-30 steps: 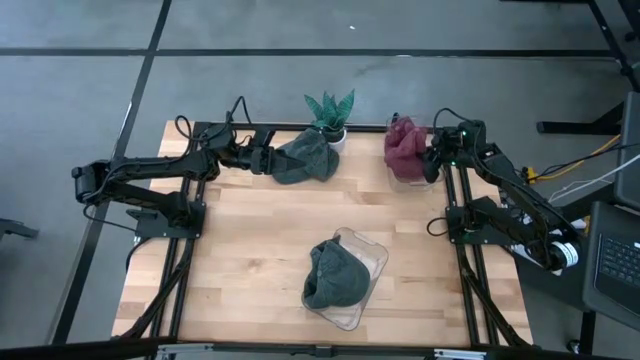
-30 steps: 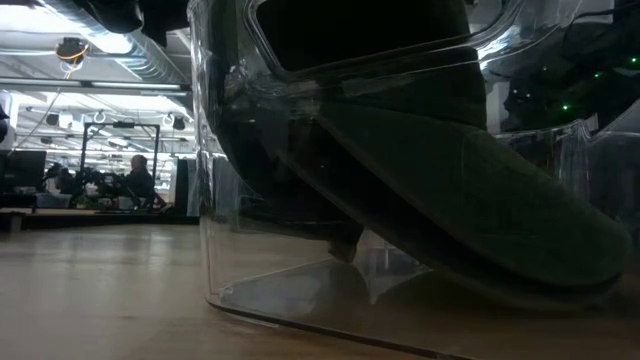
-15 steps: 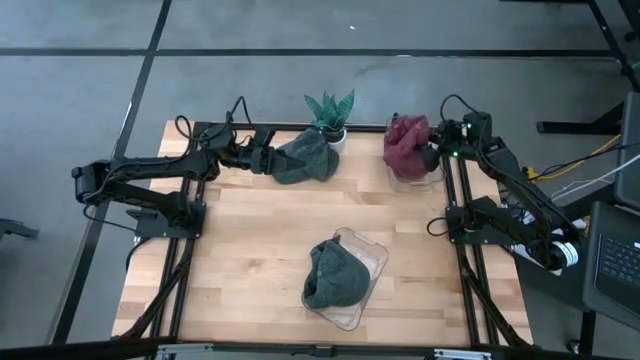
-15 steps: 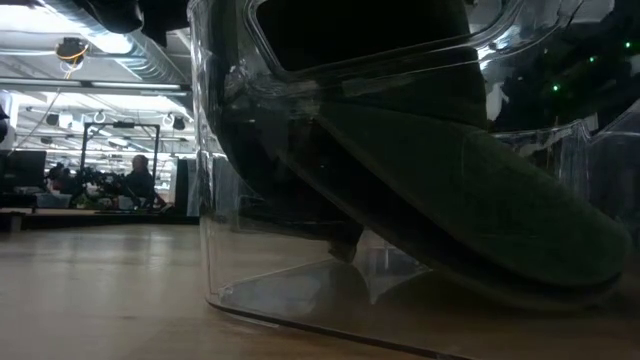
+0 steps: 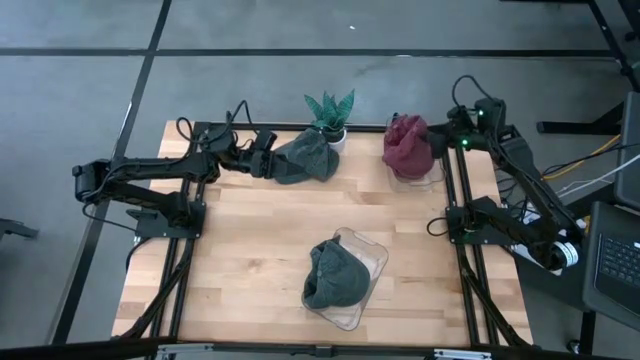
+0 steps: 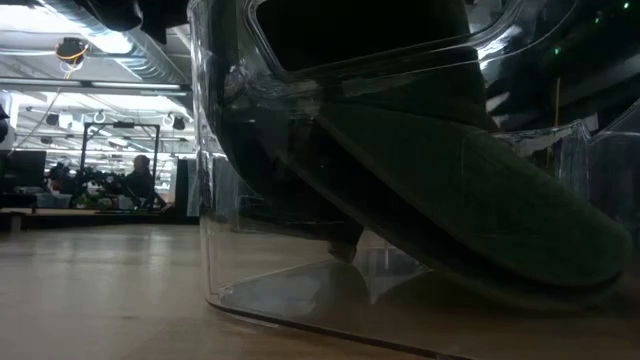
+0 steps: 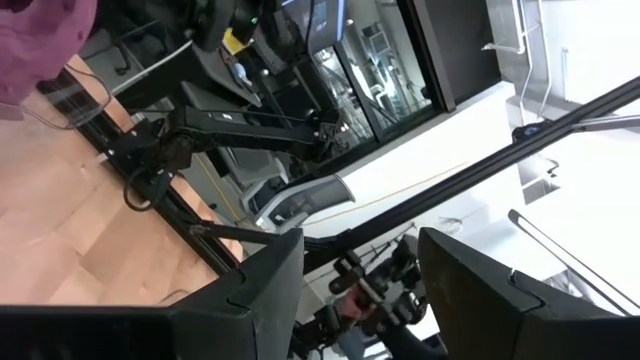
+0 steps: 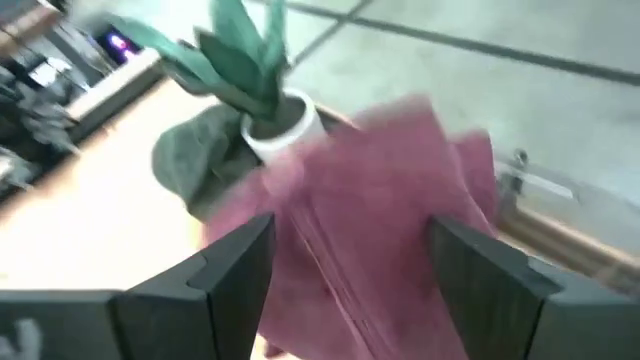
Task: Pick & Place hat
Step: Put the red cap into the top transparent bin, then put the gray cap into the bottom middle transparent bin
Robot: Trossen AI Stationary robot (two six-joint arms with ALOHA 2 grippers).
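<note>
The worktop (image 5: 250,240) is a light wooden board with three hats on it. A maroon hat (image 5: 405,145) sits in a clear container (image 5: 432,175) at the far edge, towards the right corner. A dark green hat (image 5: 305,158) lies at the middle of the far edge, touching a small potted plant (image 5: 329,112) in a white pot. Another green hat (image 5: 335,276) lies in a clear bin (image 5: 370,258) near the middle of the near edge; the low view looks straight through that bin's wall at the hat inside.

The left arm reaches along the far edge from the left side, stretched out almost level, and its left end effector (image 5: 262,155) is held well above the table, overlapping the dark green hat at the far edge only as seen from above. In the left wrist view its two fingers (image 7: 262,290) stand apart and point up into the room, with nothing between them; they do not touch the hat.

The right arm rises from its base at the right edge and bends back over the far right corner. Its right end effector (image 5: 447,140) hangs just beside the maroon hat, on the hat's right, with the fingers (image 8: 235,265) spread wide and released. The right wrist view looks past those fingers at the maroon hat, with the plant and the dark green hat beyond it.
</note>
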